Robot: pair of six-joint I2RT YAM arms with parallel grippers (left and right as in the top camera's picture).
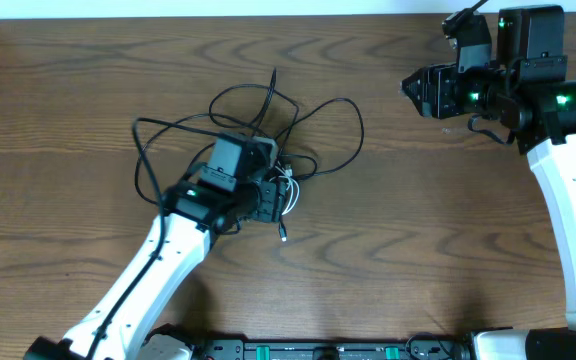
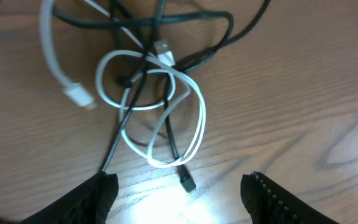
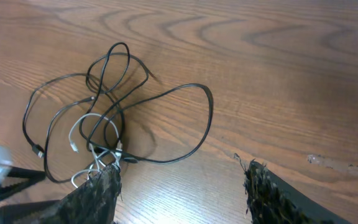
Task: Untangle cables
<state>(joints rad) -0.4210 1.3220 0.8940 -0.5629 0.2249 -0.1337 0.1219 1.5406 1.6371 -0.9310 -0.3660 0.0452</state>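
Two tangled cables, black cable (image 2: 213, 48) and white cable (image 2: 46, 37), on table (image 1: 448, 250); left gripper (image 2: 180, 190) partly open just above them, right gripper (image 3: 182, 186) partly open, empty, well apart.

Wooden table (image 1: 418, 250) beneath tangled black-and-white cables (image 2: 164, 53)

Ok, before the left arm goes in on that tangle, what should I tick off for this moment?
1. Left gripper open and empty: ok, fingers apart with nothing between them.
2. Left gripper over the tangle: ok, the white cable loops lie just ahead of its fingers.
3. Cables apart: not ok, the black cable runs through the white loops.
4. A loose end to grab: ok, the white plug lies off to one side and the black plug sits near the fingers.
5. Right gripper out of the way: ok, open, empty and away from the tangle.
6. Knot pulled tight: no, the loops lie loose.
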